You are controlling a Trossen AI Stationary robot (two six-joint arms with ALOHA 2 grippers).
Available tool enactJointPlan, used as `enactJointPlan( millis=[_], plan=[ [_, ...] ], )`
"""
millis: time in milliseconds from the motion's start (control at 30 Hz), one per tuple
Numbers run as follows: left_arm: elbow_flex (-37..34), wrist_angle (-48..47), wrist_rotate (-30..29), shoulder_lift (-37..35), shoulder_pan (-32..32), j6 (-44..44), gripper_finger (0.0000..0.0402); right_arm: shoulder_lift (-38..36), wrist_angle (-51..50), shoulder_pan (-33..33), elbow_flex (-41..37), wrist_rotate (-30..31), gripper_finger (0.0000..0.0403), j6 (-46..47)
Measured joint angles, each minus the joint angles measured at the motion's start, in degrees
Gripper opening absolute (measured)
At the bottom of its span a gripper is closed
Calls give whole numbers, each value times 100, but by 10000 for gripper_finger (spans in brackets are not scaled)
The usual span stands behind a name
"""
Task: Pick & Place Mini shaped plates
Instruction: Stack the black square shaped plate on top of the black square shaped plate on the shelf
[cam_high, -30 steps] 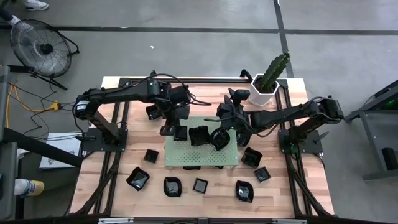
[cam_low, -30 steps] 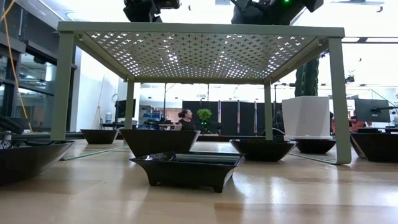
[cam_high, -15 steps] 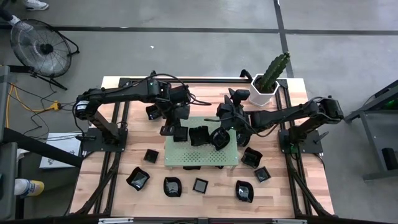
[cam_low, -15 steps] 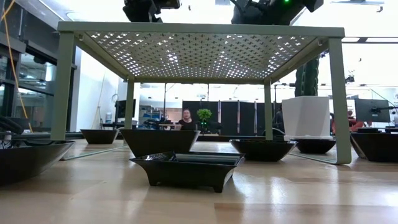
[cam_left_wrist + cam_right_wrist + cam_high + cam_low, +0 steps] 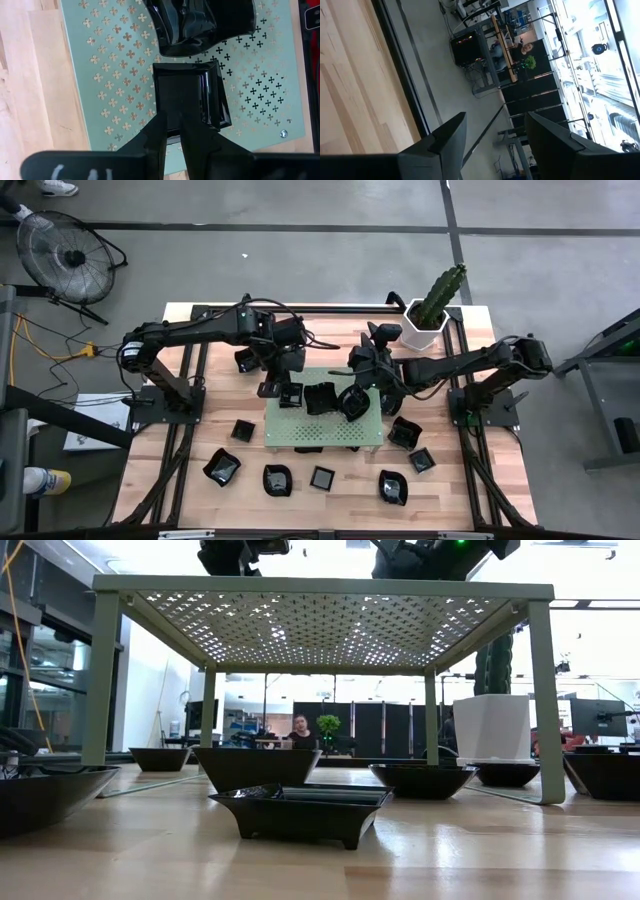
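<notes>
Left wrist view: your left end effector (image 5: 170, 131) straddles a square plate (image 5: 190, 100) rim, fingers narrow.
Plate sits flat on the green board (image 5: 100, 75), squarish, no clear long axis; right end effector (image 5: 492, 132) is half open.

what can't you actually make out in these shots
- High view: whether the left gripper touches the square plate on the green board; the arm covers it.
- Left wrist view: the fingers straddle that plate's rim; contact unclear.
- Low view: plates on the board hidden by its top.
- Right wrist view: the right gripper, open, faces the room, no plates.
</notes>
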Motion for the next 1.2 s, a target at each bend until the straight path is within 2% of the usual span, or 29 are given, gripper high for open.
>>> enactJointPlan(
  millis=[67,167,467,633,833,1200],
  plan=[
    [0,0,-43,0,0,0,49,0,0,1,0,0,197,-1],
    [0,-10,-429,0,0,16,49,0,0,1,0,0,197,-2],
    [0,-10,-1405,0,2,828,49,0,0,1,0,0,197,-2],
    [0,-11,-1442,0,-1,1154,44,0,-4,1,0,-1,197,-2],
    [0,-11,-1441,0,-13,1198,4,0,-21,0,0,0,197,-2],
    [0,14,-1657,0,-380,1172,1,0,-170,0,-2,55,197,-1]
  ],
)
